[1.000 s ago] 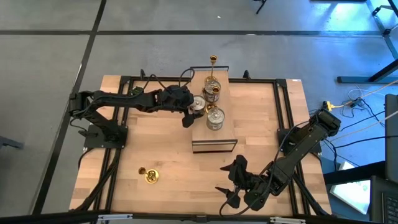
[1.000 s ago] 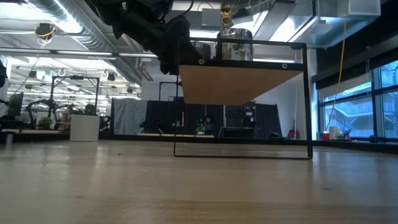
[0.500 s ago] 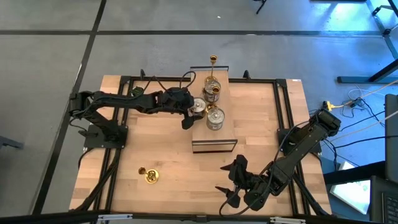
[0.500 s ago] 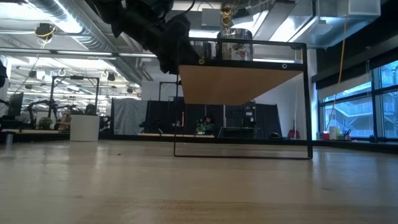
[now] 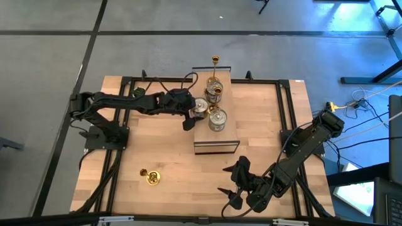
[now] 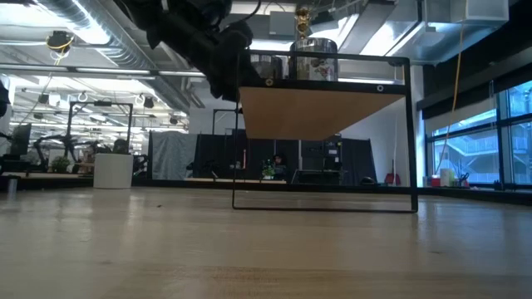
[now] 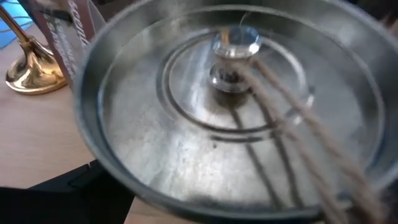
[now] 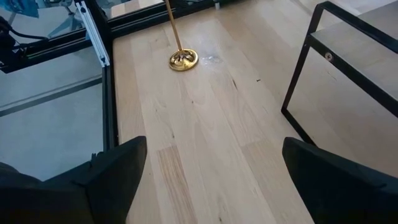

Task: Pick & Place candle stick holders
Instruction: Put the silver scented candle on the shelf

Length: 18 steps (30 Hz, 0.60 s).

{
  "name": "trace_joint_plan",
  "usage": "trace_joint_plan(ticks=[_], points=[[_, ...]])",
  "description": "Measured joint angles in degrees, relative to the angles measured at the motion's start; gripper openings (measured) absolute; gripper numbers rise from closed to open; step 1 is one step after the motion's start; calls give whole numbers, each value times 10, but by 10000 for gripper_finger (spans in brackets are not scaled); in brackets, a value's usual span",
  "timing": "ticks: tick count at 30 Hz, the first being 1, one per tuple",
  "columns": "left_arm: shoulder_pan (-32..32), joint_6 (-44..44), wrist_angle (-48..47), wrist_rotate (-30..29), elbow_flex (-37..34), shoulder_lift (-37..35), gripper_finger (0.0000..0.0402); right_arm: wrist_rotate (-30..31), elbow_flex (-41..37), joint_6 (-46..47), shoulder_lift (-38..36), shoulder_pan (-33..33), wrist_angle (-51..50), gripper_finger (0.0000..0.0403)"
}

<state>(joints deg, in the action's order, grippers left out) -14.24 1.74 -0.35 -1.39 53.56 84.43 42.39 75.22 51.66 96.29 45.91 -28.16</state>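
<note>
A squat round silver candle holder [image 5: 200,107] is flanked by the wide-open fingers of the left gripper [image 5: 193,112] at the nine o'clock edge of a raised wooden shelf on a black metal frame [image 5: 227,133]; whether it is gripped cannot be told. Two more silver holders [image 5: 217,119] and two slim brass-gold candlesticks [image 5: 215,61] are seen on the shelf. Another brass-gold holder [image 5: 151,177] is seen on the light wooden table [image 5: 169,157] at seven o'clock. The right gripper [image 5: 233,187] is held open and empty at five o'clock.

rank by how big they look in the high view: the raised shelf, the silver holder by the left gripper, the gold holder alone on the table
1. raised shelf, clearly largest
2. and 3. silver holder and gold holder look about alike; the silver one sits higher, nearer the camera, beside the left gripper, so I won't rank them.
</note>
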Motion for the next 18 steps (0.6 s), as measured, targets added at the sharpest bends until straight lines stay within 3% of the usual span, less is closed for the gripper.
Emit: trace_joint_plan(ticks=[18], points=[[-2, -1, -85, 14, 1, -31, 400, 14, 0, 0, 0, 0, -9, 378]])
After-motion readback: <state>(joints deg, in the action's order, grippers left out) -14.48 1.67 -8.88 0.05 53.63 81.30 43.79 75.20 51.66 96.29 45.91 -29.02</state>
